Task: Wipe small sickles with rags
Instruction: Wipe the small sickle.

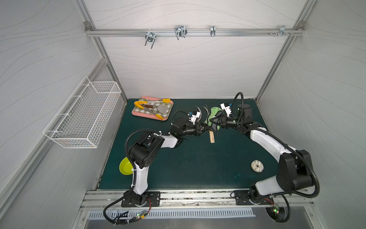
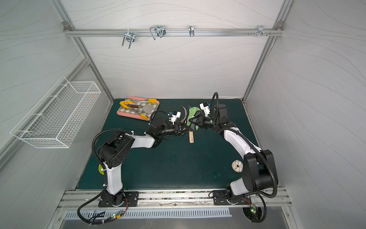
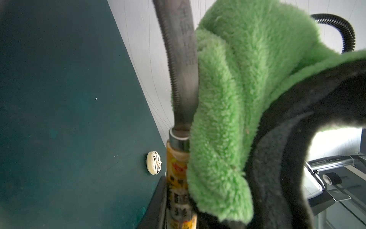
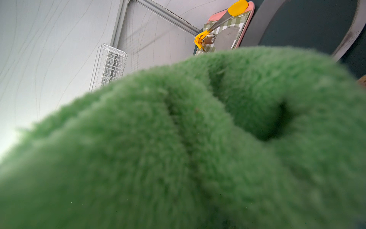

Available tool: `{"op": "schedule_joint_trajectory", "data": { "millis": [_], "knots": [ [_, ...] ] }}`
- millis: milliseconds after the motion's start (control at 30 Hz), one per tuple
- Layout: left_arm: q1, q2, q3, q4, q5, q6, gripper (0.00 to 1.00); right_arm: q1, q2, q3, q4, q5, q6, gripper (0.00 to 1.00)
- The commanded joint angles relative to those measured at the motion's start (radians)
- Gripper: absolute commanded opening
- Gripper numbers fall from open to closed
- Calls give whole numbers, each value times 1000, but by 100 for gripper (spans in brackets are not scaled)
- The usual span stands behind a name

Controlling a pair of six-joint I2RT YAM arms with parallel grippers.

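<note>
Over the green tabletop [image 1: 198,168], the left hand [image 1: 204,129] clamps the sickle [image 3: 183,69] by its labelled handle, blade running onward. The right hand [image 1: 213,122] pinches the rag [image 3: 227,99] just beside that blade, touching its flat.

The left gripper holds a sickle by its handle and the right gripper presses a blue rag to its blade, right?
The rag is green, not blue, per the left wrist view. Otherwise yes: left gripper holds the sickle by its handle, right gripper presses the rag to the blade.
</note>
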Motion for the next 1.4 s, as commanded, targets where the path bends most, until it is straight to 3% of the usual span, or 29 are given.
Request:
{"op": "schedule_joint_trajectory", "data": {
  "millis": [0,133,267,400,700,867,1367],
  "knots": [
    [39,-48,48,237,-32,-5,0,22,-67,-4,-259,18,-95,9],
    [42,-65,7,218,-16,7,0,-55,-110,83,-437,134,-224,10],
    [42,-81,-35,216,-7,10,0,-93,-110,174,-579,337,-346,10],
    [41,-92,-61,226,-4,-5,0,-107,-83,197,-566,357,-394,9],
    [10,-76,-38,218,27,-40,0,-78,0,219,-361,77,-371,9],
    [-8,-67,-12,165,35,-12,0,-51,35,208,-246,-49,-276,9],
    [9,-50,58,104,39,24,0,62,52,63,-100,-148,-167,9]
  ]
}}
